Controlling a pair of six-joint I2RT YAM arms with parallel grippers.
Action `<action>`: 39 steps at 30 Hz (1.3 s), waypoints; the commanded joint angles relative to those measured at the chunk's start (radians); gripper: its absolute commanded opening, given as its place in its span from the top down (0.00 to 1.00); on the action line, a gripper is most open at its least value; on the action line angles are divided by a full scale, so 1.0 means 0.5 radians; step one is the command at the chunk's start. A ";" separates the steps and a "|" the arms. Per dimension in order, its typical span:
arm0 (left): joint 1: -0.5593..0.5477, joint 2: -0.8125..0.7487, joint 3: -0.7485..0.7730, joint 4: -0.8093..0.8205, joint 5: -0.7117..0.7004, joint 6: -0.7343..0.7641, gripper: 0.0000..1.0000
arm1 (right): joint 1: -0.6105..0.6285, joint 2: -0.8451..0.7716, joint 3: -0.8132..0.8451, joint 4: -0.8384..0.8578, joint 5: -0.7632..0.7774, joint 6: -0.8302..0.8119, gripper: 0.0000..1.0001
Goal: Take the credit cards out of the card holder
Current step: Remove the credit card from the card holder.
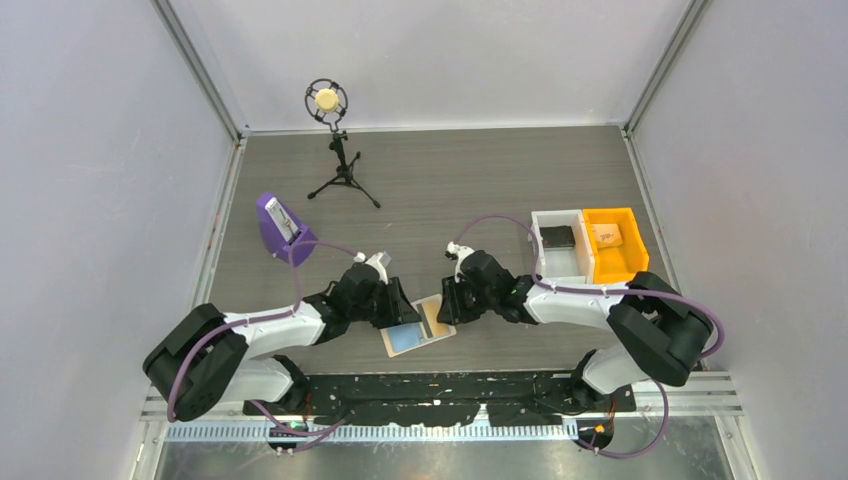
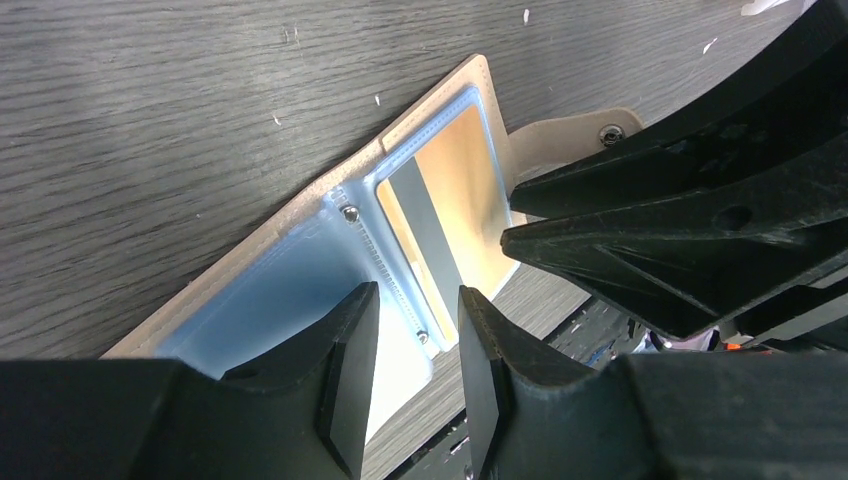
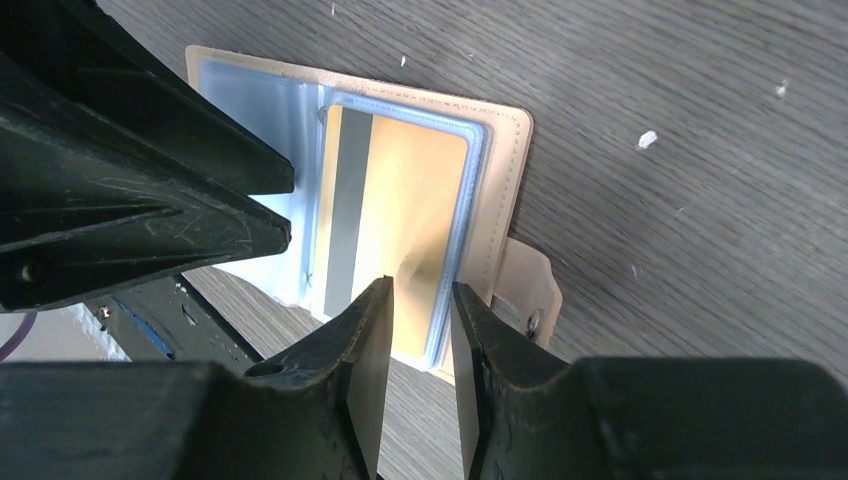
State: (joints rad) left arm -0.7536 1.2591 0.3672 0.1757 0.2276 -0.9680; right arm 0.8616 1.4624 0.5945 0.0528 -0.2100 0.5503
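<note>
Down on the grey table [image 1: 450, 170] the card holder [image 1: 415, 337] lay open near the front edge. The left gripper [image 2: 417, 295], jaws slightly apart, hung over its blue half, and the right gripper [image 3: 422, 287], jaws narrowly parted, over the sleeved orange-yellow credit card [image 3: 415, 200].

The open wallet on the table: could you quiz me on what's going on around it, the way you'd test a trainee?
1. True or false: the card holder lies snapped shut.
2. Where is the orange-yellow card? A) in the orange bin B) in a clear sleeve of the card holder C) on the purple stand
3. Which gripper is over the half that holds the card?
Key: 1 false, it lies open; 2 B; 3 the right gripper.
</note>
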 commanded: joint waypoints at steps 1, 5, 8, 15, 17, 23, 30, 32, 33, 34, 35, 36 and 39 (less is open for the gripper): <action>-0.014 -0.027 -0.028 0.085 -0.051 0.003 0.63 | 0.001 -0.147 0.045 -0.063 0.054 -0.038 0.64; -0.015 -0.034 -0.035 0.081 -0.059 0.008 0.63 | 0.001 -0.168 0.072 -0.075 0.060 -0.051 0.62; -0.014 -0.023 -0.035 0.087 -0.056 0.009 0.63 | 0.001 -0.146 0.069 -0.043 0.043 -0.049 0.62; -0.014 0.008 -0.041 0.113 -0.055 0.010 0.63 | 0.001 -0.046 0.050 0.062 -0.026 -0.024 0.66; -0.014 0.022 -0.044 0.125 -0.056 0.011 0.63 | 0.001 -0.015 0.036 0.107 -0.058 -0.006 0.67; -0.014 0.068 -0.053 0.168 -0.044 0.007 0.63 | 0.001 0.068 -0.006 0.185 -0.113 0.028 0.69; -0.017 0.092 -0.061 0.217 -0.030 -0.006 0.63 | 0.001 0.073 -0.052 0.214 -0.120 0.062 0.73; -0.017 0.097 -0.069 0.241 -0.026 -0.016 0.63 | 0.001 0.074 -0.069 0.227 -0.117 0.071 0.73; -0.015 0.097 -0.076 0.255 -0.023 -0.025 0.63 | 0.001 0.074 -0.079 0.229 -0.115 0.078 0.74; -0.017 0.100 -0.084 0.272 -0.019 -0.034 0.63 | 0.001 0.073 -0.083 0.235 -0.115 0.081 0.74; -0.018 0.104 -0.092 0.302 -0.010 -0.044 0.64 | 0.001 0.074 -0.090 0.236 -0.110 0.085 0.74; -0.016 0.105 -0.102 0.327 0.005 -0.059 0.65 | 0.001 0.075 -0.094 0.238 -0.109 0.086 0.74; -0.018 0.097 -0.138 0.416 0.037 -0.114 0.70 | 0.001 0.072 -0.105 0.234 -0.094 0.092 0.75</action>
State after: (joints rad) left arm -0.7574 1.2995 0.3267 0.2935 0.2279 -0.9920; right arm 0.8597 1.4914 0.5625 0.1638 -0.2600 0.5835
